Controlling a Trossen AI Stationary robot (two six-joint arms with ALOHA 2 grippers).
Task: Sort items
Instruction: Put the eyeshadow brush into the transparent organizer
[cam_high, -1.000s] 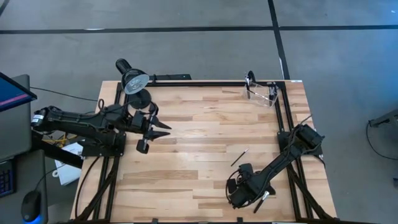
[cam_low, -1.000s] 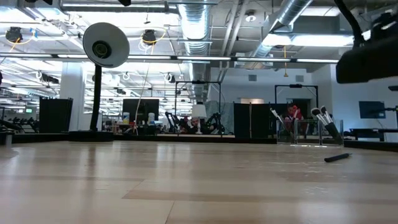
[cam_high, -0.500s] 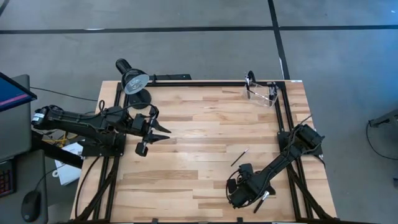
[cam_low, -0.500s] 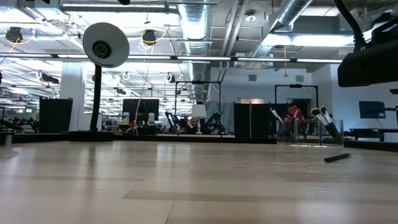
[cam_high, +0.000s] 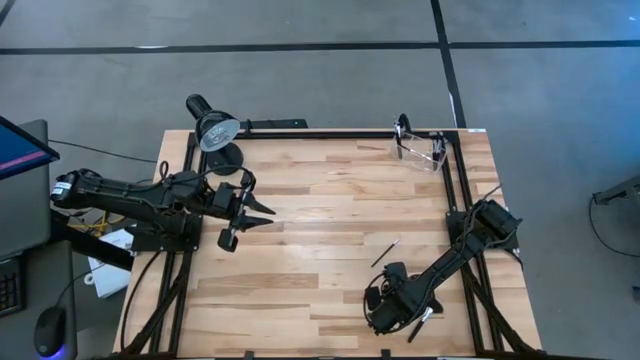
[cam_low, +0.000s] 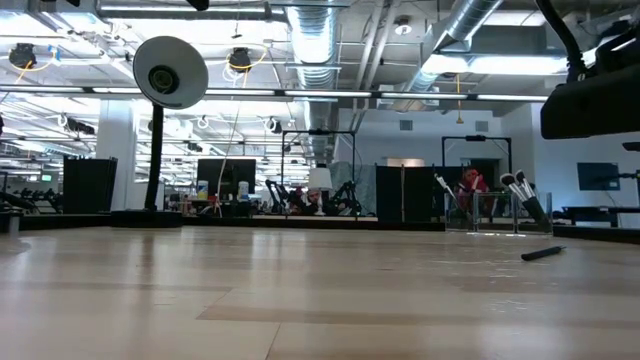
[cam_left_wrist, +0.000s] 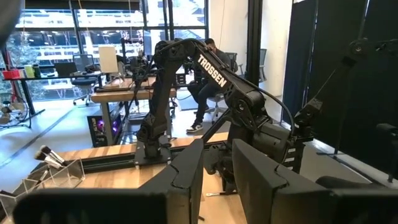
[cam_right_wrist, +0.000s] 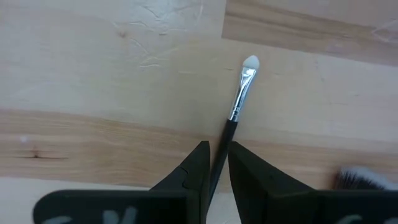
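brand: "trossen", white capitals along the upper link of the right arm (cam_left_wrist: 214, 71), read in the left wrist view
place: on the arm segment rising above the table (cam_left_wrist: 112, 163)
other text: none readable in the other views

A grey concrete floor (cam_high: 300, 70), crossed by dark seams, is being shown around the wooden table (cam_high: 320, 215). Beyond the tabletop, a large open hall is being lit by rows of ceiling lights (cam_low: 300, 93). Silver ventilation ducts (cam_low: 315, 35) are being carried along the ceiling. Desks with monitors (cam_low: 225, 180) are being seen far back, and a dark partition (cam_left_wrist: 336, 93) is standing at one side. Daylight is being let in through tall windows (cam_left_wrist: 74, 31), where a workbench (cam_left_wrist: 115, 93) and office chairs are being shown.
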